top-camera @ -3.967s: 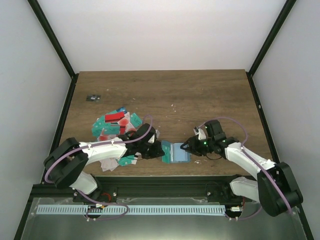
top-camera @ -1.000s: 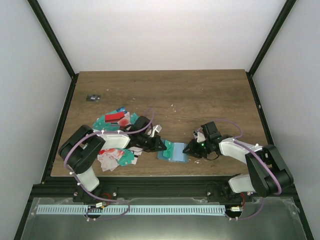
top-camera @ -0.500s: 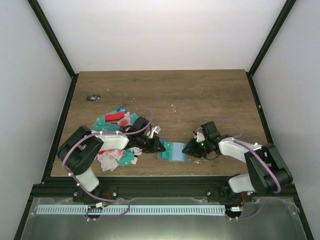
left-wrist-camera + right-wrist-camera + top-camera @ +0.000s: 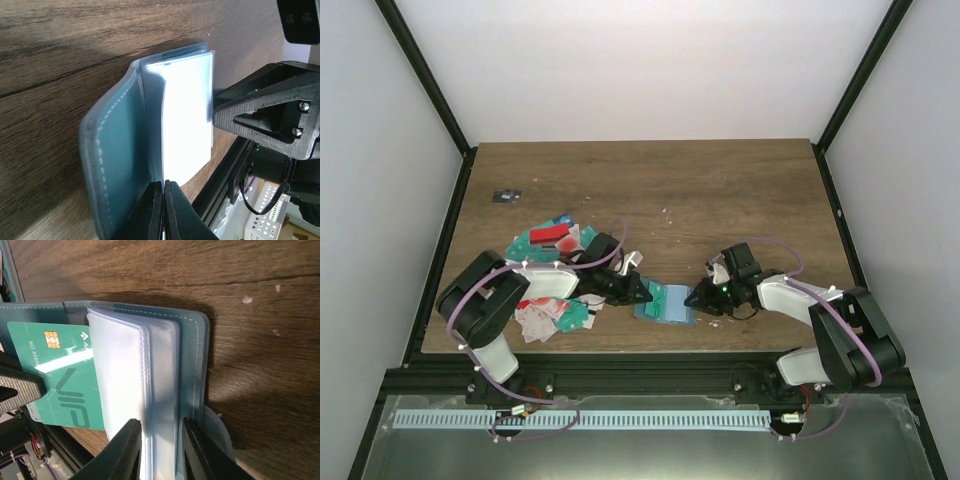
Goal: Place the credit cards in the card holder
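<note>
The teal-blue card holder (image 4: 666, 303) lies open near the table's front edge, between both grippers. My left gripper (image 4: 642, 293) (image 4: 163, 192) is shut on a teal credit card (image 4: 65, 375) with a gold chip. That card lies flat against the holder's clear sleeves (image 4: 125, 375), and from the left wrist it shows only edge-on. My right gripper (image 4: 698, 298) (image 4: 160, 422) is part open around the stack of clear sleeves, with the holder's teal cover (image 4: 192, 365) on its right. More credit cards (image 4: 548, 243), red, teal and white, lie heaped to the left.
A second heap of cards (image 4: 552, 315) sits under my left forearm. A small dark object (image 4: 505, 196) lies at the back left of the table. The black frame rail (image 4: 640, 375) runs just past the front edge, close to the holder.
Since four seconds ago both arms have drawn in and the holder has shifted slightly left. Over the last second nothing has visibly moved.
</note>
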`<state>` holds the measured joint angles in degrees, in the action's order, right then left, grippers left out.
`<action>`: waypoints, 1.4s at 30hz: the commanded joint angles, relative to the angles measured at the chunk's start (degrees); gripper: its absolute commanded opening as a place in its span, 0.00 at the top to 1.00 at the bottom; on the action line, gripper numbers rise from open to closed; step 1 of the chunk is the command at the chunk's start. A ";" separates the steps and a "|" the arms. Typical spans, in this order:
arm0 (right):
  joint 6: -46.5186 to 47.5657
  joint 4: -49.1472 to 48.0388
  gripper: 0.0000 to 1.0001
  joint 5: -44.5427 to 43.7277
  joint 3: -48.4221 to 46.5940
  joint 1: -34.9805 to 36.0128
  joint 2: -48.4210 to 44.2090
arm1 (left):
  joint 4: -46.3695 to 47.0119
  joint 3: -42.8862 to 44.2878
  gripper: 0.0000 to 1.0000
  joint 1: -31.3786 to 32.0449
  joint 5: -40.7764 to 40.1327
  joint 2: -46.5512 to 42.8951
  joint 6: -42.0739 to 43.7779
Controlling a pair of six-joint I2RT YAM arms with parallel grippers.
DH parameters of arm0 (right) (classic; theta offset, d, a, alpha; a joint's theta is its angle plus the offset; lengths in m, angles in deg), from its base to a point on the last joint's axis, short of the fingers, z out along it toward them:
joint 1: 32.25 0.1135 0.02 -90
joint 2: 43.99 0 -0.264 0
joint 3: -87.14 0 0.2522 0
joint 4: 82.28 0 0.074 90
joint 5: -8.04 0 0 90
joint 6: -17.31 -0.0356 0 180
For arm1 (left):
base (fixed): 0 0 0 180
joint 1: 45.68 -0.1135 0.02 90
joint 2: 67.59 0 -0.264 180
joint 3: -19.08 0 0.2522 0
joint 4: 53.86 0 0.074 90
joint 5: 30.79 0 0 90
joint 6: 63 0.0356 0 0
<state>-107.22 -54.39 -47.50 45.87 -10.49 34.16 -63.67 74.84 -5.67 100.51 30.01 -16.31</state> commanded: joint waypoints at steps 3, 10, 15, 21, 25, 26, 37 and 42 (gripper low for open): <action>1.55 2.48 0.74 -6.44 0.73 -0.15 1.16 | 2.89 1.11 0.96 0.42 0.71 2.27 -0.77; 1.90 2.47 0.74 -6.37 0.81 -0.15 1.13 | 4.07 1.63 0.96 0.70 1.03 3.27 -1.38; 2.07 2.41 0.74 -6.43 0.80 -0.13 1.40 | 5.24 1.71 0.96 0.87 1.16 3.90 -2.13; 2.30 2.49 0.74 -6.50 0.78 -0.19 1.65 | 6.92 1.96 0.96 1.88 0.19 5.17 -4.76; 2.39 2.59 0.75 -6.50 0.70 -0.18 1.85 | 8.19 1.99 0.96 3.22 -1.15 6.18 -7.06; 2.34 2.70 0.76 -6.49 0.73 -0.19 1.94 | 8.28 2.03 0.96 3.54 -1.49 6.41 -7.50; 2.03 2.75 0.78 -6.58 1.46 -0.12 2.17 | 8.89 2.54 0.96 5.44 -3.32 8.33 -10.09; 1.95 2.55 0.78 -6.03 1.69 -0.14 2.10 | 8.93 3.03 0.96 6.39 -4.31 9.18 -11.16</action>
<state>-105.95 -54.15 -47.69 45.87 -10.49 34.29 -53.86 77.02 -0.58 98.19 37.29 -26.47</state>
